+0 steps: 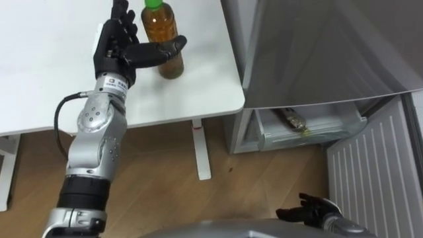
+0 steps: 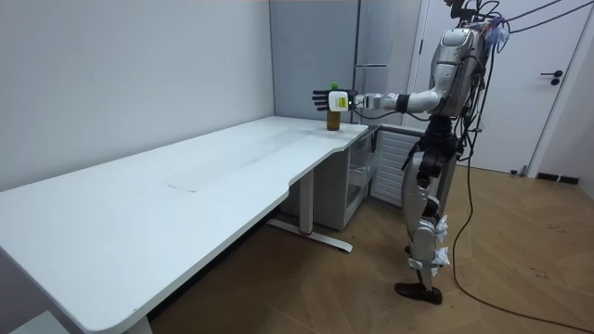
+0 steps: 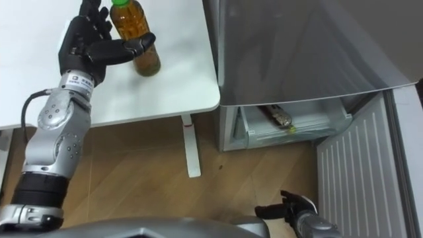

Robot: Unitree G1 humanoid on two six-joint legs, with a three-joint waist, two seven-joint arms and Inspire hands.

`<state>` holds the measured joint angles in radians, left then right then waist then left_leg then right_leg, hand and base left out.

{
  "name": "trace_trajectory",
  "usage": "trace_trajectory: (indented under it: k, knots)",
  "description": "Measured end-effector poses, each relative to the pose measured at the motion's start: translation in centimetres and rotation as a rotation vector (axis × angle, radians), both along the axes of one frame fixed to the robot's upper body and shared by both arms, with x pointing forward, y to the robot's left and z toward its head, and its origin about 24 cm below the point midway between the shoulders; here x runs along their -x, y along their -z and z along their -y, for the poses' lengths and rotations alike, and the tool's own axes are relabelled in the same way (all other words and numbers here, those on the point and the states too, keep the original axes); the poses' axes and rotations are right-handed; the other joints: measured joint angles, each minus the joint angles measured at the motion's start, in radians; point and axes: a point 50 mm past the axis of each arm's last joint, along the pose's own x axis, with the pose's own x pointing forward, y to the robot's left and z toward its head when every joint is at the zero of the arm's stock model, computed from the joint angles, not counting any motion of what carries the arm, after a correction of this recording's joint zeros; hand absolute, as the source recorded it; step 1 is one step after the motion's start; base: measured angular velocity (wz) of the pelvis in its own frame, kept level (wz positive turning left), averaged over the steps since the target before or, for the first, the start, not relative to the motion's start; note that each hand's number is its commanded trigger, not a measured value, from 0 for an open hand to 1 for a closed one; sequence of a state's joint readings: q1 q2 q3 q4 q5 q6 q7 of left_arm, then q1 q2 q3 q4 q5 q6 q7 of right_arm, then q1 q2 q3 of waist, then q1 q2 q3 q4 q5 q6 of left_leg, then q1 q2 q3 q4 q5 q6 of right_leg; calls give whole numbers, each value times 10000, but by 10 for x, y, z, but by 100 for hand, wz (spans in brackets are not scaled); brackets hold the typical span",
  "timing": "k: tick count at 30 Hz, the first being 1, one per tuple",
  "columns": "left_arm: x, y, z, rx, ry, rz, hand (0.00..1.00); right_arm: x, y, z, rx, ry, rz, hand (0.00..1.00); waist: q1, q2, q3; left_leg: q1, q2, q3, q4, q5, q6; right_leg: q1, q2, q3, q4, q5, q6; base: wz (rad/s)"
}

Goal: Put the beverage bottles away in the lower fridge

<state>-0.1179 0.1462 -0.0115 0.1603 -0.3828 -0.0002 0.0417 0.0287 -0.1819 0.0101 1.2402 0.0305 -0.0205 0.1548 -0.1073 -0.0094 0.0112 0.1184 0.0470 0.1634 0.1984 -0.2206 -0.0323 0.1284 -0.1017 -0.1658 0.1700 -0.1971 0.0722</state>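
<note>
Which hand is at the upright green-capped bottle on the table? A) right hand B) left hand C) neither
B: the left hand is stretched out over the white table, open, with its thumb across the green-capped bottle; the right hand hangs low.

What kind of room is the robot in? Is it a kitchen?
Probably not a real kitchen; more like an office or test room: a long white desk, a grey fridge with its lower drawer open, and bare walls.
</note>
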Motion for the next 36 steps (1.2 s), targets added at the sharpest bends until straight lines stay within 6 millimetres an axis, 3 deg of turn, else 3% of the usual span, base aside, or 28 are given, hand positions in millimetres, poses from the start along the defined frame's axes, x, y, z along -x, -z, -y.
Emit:
trace_trajectory:
  k: [9, 14, 18, 35, 36]
  knots:
    - [-7, -6, -1, -73, -214, 146, 0, 0, 0, 1, 0, 139, 22, 0, -65, 49, 22, -30, 0, -2, -6, 0, 0, -32, 3, 13, -15, 5, 1, 0]
    - [-13, -11, -3, -147, -403, 268, 0, 0, -1, 4, 83, 357, 61, 0, -212, 225, 47, -21, -5, 1, -28, 0, 0, -28, 3, 53, -13, 15, 4, 0]
    - [-22, 0, -5, -235, -517, -543, 0, -1, -1, 6, 128, 436, -64, 0, -288, 354, 25, -32, -4, 21, -43, 1, 1, -86, 9, 67, -10, 15, 4, -1]
    - [-24, 3, -9, -299, -483, -1089, 0, -1, -2, 8, 58, 695, -181, 0, -294, 434, -44, 150, -8, 45, -248, 2, 1, -67, 42, 323, -5, 15, 3, -4]
    - [-24, 6, -10, -226, -507, -1210, 42, -1, -2, 9, 66, 703, -220, 0, -289, 458, -64, 188, -7, 35, -309, 2, 2, -67, 53, 355, -5, 15, 3, -5]
